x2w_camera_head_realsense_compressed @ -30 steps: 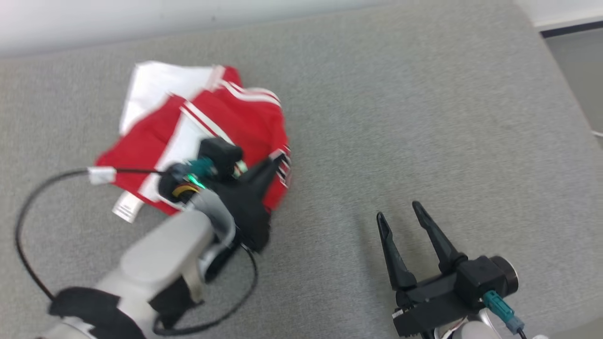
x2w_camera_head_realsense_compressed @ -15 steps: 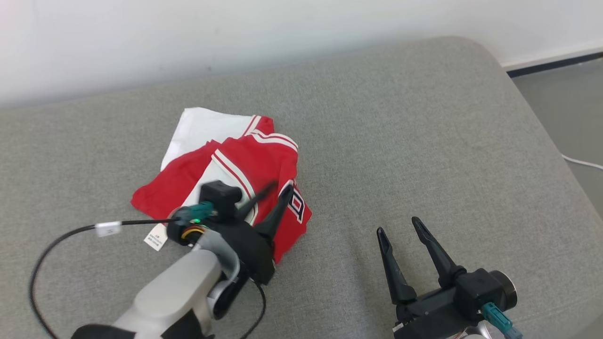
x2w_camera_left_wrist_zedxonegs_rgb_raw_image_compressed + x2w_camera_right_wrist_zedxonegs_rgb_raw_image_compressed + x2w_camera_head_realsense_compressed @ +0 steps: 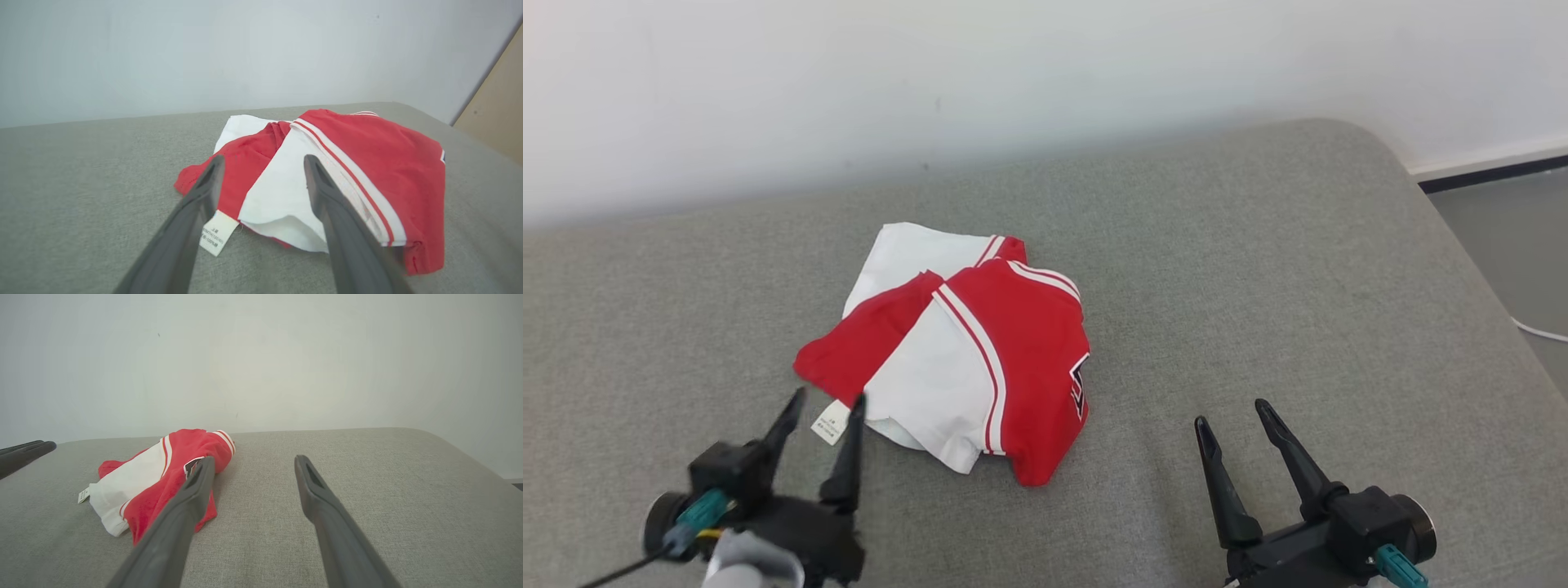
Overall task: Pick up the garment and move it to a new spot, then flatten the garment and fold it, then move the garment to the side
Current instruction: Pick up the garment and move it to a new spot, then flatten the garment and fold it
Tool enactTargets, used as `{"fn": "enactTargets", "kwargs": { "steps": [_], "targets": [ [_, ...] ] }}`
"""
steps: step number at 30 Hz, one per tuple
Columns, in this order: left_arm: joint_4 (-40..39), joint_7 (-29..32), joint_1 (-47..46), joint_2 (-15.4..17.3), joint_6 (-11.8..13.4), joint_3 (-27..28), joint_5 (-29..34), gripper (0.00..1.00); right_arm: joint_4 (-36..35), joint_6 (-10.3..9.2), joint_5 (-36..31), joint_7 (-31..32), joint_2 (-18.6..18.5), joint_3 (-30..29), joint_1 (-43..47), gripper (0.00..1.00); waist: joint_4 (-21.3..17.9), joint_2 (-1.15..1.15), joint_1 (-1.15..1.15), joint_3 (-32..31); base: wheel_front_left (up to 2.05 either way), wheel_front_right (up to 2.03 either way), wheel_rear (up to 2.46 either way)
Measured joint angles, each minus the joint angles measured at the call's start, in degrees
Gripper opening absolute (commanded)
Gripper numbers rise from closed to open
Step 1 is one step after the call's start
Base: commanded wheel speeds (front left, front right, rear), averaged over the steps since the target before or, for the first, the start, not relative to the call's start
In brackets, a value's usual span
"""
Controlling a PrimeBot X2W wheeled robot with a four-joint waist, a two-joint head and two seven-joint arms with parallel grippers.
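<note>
Left tool (image 3: 830, 395), right tool (image 3: 1231, 412): both spread, gripping nothing. Garment (image 3: 1021, 343): red-white, crumpled, centre-left on grey upholstered surface (image 3: 1258, 286) (print (image 3: 1079, 384) partly tucked under; label (image 3: 831, 422) unreadable). White wall (image 3: 1013, 82) far; floor (image 3: 1519, 245) right.

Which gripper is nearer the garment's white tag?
Left. The left gripper sits open right beside the tag; the right gripper stands apart, right of the garment.

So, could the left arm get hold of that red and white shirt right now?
Probably yes. Its fingers stand open, pointing at the near edge of the shirt, with nothing between them on the grey cushion.
</note>
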Motion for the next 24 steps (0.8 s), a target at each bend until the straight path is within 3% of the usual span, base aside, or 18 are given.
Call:
{"fn": "enactTargets", "kwargs": {
  "steps": [4, 13, 24],
  "targets": [
    [-3.59, 0.00, 6.79, -0.57, 0.11, 8.37, 5.71, 1.00, -0.18, 0.00, -0.01, 0.00, 0.03, -0.43, 0.77, 1.00, 0.76, 0.00, 0.00, -0.95, 0.00, 0.00, 0.00],
    [-10.77, 0.00, 18.23, -5.32, -1.14, 24.23, 14.89, 1.00, -0.16, 0.00, 0.03, 0.00, -0.29, -0.71, 2.07, 1.00, 1.63, 0.00, 0.00, -2.78, 0.00, 0.00, 0.00],
    [-15.04, 0.00, 26.66, -10.90, -3.18, 35.61, 21.67, 1.00, 0.23, 0.00, 0.04, 0.00, -0.43, -0.88, 3.13, 1.00, 1.57, 0.00, 0.01, -3.33, 0.00, 0.00, 0.00]
  ]
}}
